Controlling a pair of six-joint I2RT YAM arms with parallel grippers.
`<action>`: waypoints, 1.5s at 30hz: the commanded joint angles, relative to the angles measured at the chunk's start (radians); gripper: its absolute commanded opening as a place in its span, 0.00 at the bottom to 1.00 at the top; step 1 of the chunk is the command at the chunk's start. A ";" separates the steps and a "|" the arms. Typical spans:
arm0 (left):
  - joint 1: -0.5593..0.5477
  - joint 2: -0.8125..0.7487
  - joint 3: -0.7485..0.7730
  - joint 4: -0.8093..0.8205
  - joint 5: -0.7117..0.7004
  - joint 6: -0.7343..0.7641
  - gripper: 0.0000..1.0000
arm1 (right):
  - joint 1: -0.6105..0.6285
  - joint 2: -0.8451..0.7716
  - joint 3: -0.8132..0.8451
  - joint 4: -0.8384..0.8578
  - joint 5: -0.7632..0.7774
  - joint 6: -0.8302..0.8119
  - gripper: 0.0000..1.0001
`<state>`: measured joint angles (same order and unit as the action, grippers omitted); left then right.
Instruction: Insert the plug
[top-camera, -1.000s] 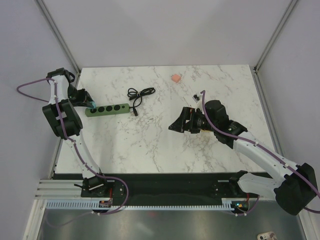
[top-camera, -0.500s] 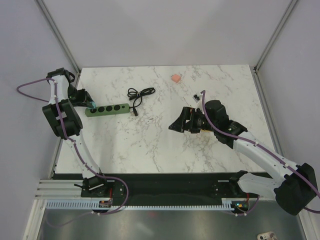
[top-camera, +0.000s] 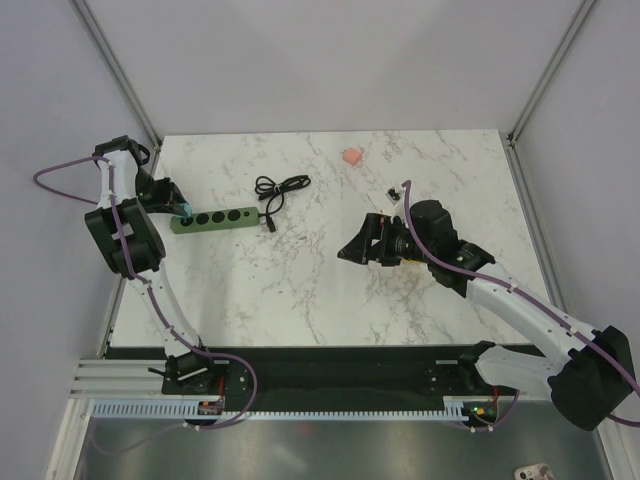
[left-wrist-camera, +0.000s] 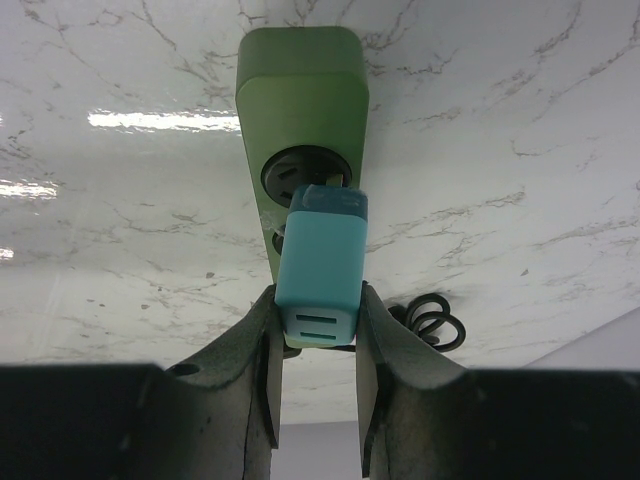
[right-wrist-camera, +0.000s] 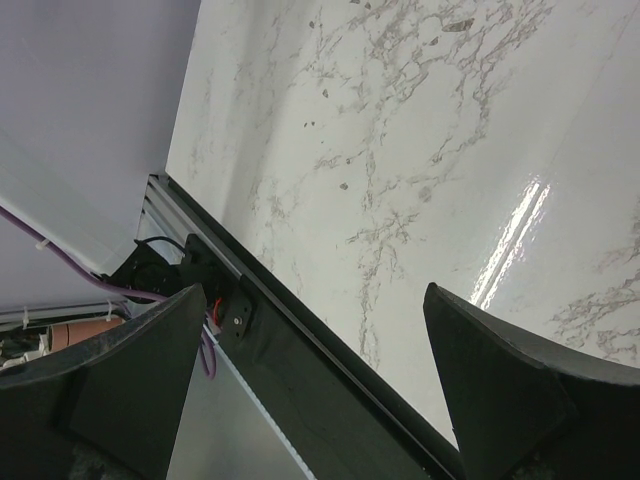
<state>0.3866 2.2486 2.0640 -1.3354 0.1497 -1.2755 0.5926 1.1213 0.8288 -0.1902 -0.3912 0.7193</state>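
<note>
Left gripper (left-wrist-camera: 318, 335) pinches the teal plug (left-wrist-camera: 322, 262) by its sides, the plug's tip at the end socket of the green power strip (left-wrist-camera: 300, 80), while the right gripper (top-camera: 350, 250) hangs spread wide above the marble table (top-camera: 300, 290).

Bright, even light; glare streaks on the marble table (right-wrist-camera: 400, 150).
</note>
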 joint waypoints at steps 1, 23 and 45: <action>0.017 0.019 -0.010 -0.096 -0.001 0.047 0.02 | 0.001 -0.014 0.036 0.018 0.012 0.000 0.98; 0.009 0.054 -0.035 -0.053 0.025 0.007 0.02 | 0.001 -0.041 0.013 0.015 0.025 -0.004 0.98; 0.026 0.118 -0.111 0.047 0.028 -0.038 0.02 | 0.001 -0.034 -0.002 0.011 0.051 -0.012 0.98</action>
<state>0.4007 2.2486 2.0121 -1.3102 0.1997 -1.2945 0.5926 1.1007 0.8276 -0.1959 -0.3584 0.7174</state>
